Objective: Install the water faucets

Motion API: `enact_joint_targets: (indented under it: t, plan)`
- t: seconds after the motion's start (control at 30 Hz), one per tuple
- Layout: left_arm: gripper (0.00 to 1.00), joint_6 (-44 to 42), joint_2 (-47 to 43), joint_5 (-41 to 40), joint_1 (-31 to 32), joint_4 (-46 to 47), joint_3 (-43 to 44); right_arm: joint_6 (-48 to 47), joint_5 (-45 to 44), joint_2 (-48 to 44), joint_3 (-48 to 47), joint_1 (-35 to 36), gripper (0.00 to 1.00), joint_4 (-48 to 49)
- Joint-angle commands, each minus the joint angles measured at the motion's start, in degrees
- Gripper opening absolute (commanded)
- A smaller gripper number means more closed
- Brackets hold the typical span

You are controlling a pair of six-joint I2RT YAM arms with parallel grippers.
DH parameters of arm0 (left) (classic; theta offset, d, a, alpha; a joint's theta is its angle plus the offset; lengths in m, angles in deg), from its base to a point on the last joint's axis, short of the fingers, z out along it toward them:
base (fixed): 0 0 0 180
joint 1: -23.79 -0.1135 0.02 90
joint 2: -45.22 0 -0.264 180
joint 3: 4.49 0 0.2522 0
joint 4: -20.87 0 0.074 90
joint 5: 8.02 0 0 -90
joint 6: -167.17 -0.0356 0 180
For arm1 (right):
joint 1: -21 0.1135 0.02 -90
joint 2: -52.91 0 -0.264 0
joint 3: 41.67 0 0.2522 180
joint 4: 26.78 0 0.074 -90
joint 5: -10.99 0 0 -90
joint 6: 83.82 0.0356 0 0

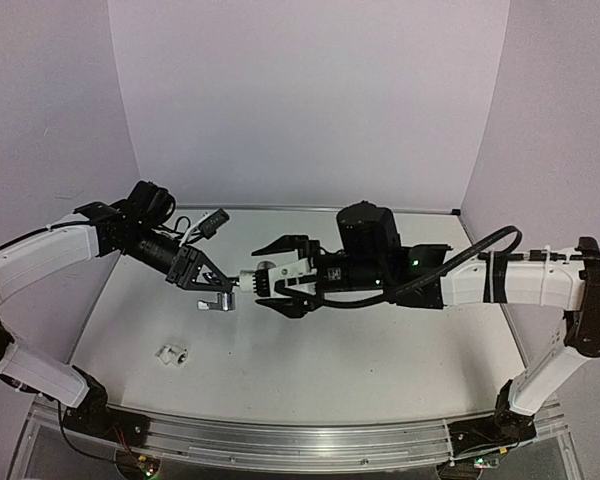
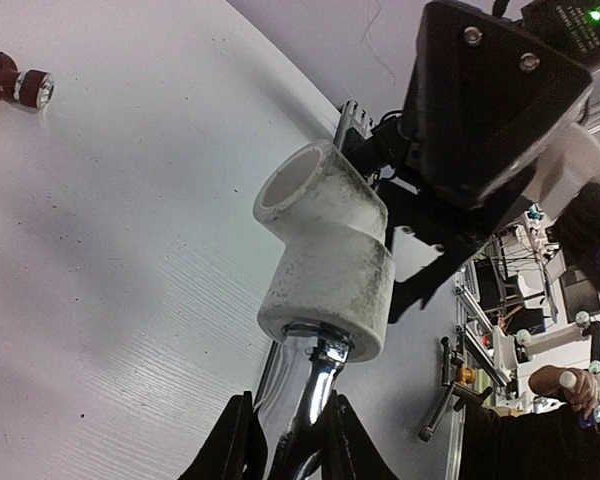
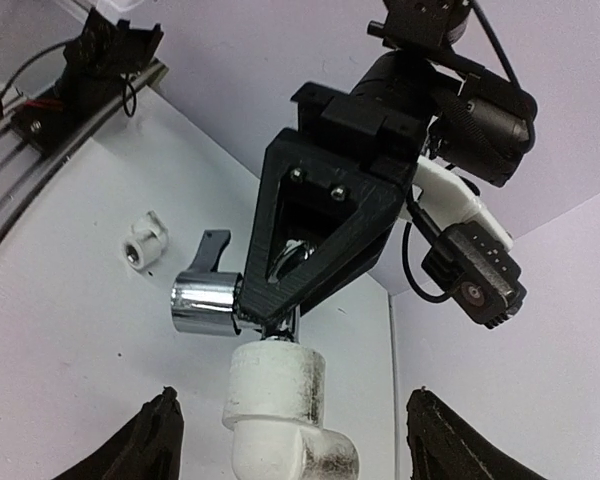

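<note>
From above, the left fingers (image 1: 204,286) clamp the shiny chrome T-handled faucet (image 1: 218,302) over the desk (image 1: 380,360), its long axis aimed at the right fingers (image 1: 280,246). In the left wrist view, a white plastic elbow fitting (image 2: 325,260) sits on the faucet's end, and the dark reddish-brown faucet (image 2: 12,88) lies well apart. In the right wrist view, the right fingers are spread wide either side of the fitting, holding nothing.

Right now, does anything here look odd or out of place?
The white elbow fitting on the chrome faucet, held in the left gripper, is smeared with dark grime. Otherwise nothing looks spilled or broken.
</note>
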Motion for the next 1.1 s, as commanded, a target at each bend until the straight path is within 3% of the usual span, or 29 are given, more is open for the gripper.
enact_joint_targets:
  t: [0.0, 0.3, 0.43, 0.6, 0.67, 0.83, 1.0, 1.07]
  plan:
    - [0.00, 0.8, -0.3, 7.1, -0.3, 0.6, 3.9, -9.2, -7.4, 1.9, 0.8, 1.7, 0.76, 4.0]
    - [0.00, 0.5, 0.9, 8.3, -0.3, 0.2, 4.3, -12.4, -15.6, 4.6, 3.0, 4.2, 0.53, 14.0]
    - [0.00, -0.1, 0.7, 7.1, -0.3, 0.2, 3.9, -8.4, -15.5, 4.6, 3.0, 4.4, 0.36, 14.7]
    - [0.00, -2.5, -1.2, 5.4, -0.3, 0.1, 3.9, 0.4, -15.0, 5.5, 0.8, 4.4, 0.03, 8.9]
    - [0.00, -3.8, -2.1, 4.1, -0.3, 0.2, 4.0, 5.0, -13.3, 5.5, 0.1, 4.4, 0.00, 6.7]
    - [0.00, -7.3, -4.4, -3.1, -0.2, 0.3, 3.2, 20.7, -0.2, 5.8, -4.9, 2.3, 0.00, -3.3]
    - [0.00, -9.7, -7.0, -9.5, -0.3, 1.2, 2.3, 42.9, 27.5, 9.2, -10.6, -6.3, 0.00, -6.8]
    - [0.00, -9.7, -7.2, -9.9, -0.3, 1.4, 2.2, 50.9, 34.7, 11.3, -12.9, -7.9, 0.00, -6.9]
